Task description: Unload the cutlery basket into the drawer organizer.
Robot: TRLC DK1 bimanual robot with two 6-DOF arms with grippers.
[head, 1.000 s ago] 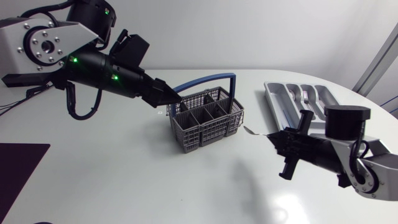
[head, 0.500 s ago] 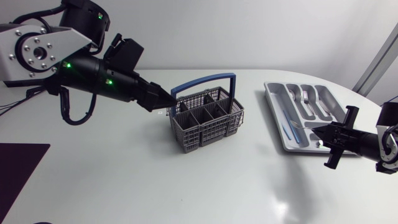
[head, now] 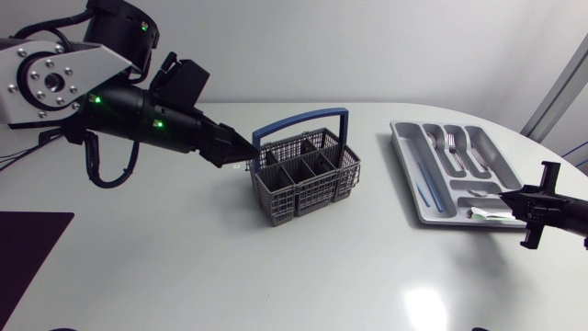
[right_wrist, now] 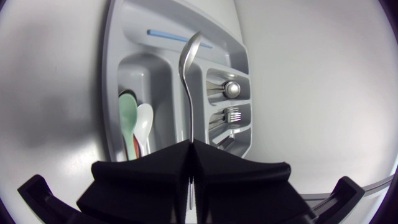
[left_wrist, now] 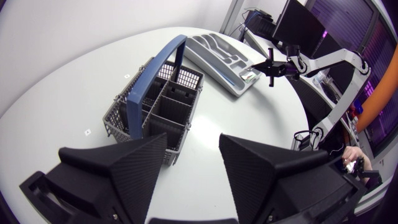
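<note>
At the left, the left arm's matte black wedge-fingered gripper [head: 241,153] hangs just beside the near-left rim of the grey plastic mesh cutlery basket [head: 303,198]. Its two fingers stand well apart with nothing between them, as the left wrist view shows [left_wrist: 193,165]. The basket stands upright on the white table [head: 184,257] at about the middle, with its blue arched handle [head: 303,119] raised over the dividers. To the right lies the light grey plastic drawer organizer [head: 411,179], well apart from the basket. It holds a thin blue stick [head: 421,179] in a long compartment and metal forks [head: 450,141] in another. In the crosswise compartment nearest the right arm, a pale green spoon [right_wrist: 127,115] and a white spoon [right_wrist: 144,124] lie side by side. At the far right, the right arm's black gripper [head: 510,199] is over the organizer's near end. Its fingers are pressed together on the handle of a slim silver metal spoon [right_wrist: 188,81], which points ahead over the compartments. Whether the spoon touches the organizer cannot be told.
</note>
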